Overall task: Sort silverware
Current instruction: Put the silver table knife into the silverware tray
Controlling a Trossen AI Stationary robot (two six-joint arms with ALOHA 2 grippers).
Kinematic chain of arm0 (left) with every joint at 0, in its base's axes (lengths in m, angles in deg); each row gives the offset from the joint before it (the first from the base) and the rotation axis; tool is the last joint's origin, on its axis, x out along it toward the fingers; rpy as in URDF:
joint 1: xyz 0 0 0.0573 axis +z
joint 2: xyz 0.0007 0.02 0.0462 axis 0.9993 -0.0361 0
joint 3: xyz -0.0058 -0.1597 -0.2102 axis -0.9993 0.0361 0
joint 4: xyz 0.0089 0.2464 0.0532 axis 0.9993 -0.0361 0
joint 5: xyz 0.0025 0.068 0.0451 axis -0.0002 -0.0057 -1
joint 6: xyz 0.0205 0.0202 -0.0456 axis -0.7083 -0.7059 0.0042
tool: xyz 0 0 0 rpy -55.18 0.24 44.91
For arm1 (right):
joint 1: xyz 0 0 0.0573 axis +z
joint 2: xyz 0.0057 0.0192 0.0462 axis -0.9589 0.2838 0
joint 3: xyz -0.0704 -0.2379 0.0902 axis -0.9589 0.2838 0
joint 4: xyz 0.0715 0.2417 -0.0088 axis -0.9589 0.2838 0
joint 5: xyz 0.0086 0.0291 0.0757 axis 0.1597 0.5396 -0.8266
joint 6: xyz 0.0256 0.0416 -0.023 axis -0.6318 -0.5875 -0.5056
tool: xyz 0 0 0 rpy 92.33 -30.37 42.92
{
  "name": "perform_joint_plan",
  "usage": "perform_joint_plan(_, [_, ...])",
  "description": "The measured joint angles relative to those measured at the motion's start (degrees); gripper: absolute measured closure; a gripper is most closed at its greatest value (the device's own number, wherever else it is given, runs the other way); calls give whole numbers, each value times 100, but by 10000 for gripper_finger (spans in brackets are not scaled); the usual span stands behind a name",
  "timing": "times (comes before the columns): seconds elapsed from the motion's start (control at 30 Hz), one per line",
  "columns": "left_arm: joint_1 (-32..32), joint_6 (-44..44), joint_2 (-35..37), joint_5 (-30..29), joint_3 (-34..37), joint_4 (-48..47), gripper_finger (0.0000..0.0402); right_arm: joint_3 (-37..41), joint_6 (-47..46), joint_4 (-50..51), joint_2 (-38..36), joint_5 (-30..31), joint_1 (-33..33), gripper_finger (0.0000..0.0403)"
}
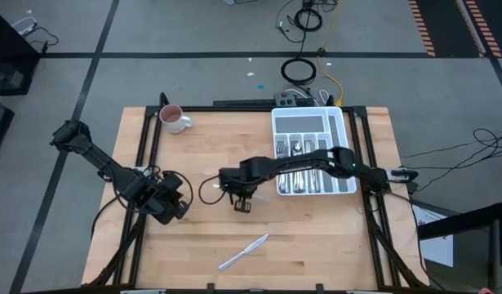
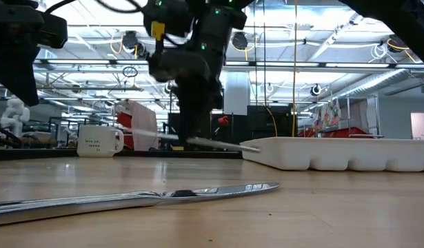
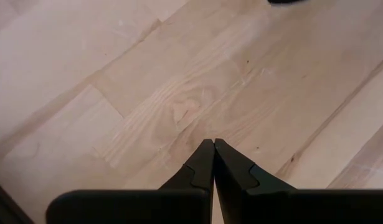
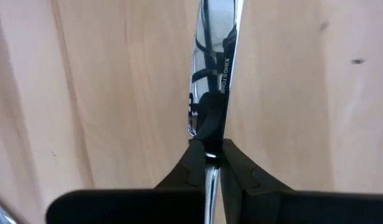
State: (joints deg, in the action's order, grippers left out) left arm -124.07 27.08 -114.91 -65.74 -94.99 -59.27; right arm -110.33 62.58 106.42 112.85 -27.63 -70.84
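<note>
the right gripper (image 1: 242, 202) reaches out over the middle of the wooden table (image 1: 316, 237), just left of the white divided tray (image 1: 342, 131), and its fingers are pinched tight on a shiny piece of silverware; in the right wrist view the held piece (image 4: 211, 81) runs straight out from between the two dark fingertips (image 4: 194, 163), a flat polished blade or handle with lettering stamped on it, and which kind of utensil it is cannot be told. in the low view the same piece (image 2: 198, 142) hangs roughly level above the tabletop, clear of the wood, below the dark gripper body. a knife (image 1: 243, 251) lies flat on the table near the front edge, well apart from both arms, and stretches across the foreground of the low view (image 2: 163, 196). more silverware (image 1: 304, 167) already sits in the tray's compartments, partly hidden under the right arm. a white mug (image 1: 174, 119) stands near the table's far left corner. the left gripper (image 1: 171, 208) waits low over the left side of the table, its fingers (image 3: 203, 163) pressed together with nothing between them, only bare wood ahead of it
</note>
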Motion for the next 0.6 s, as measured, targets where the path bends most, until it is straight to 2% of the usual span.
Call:
perform_joint_plan(0.3, [0,0,0,-17,0,24,386,-7,-726,278,-696,51,-393,403])
perform_joint_plan(0.6, [0,2,0,-40,0,55,386,-17,-742,1632,-1503,812,-1125,403])
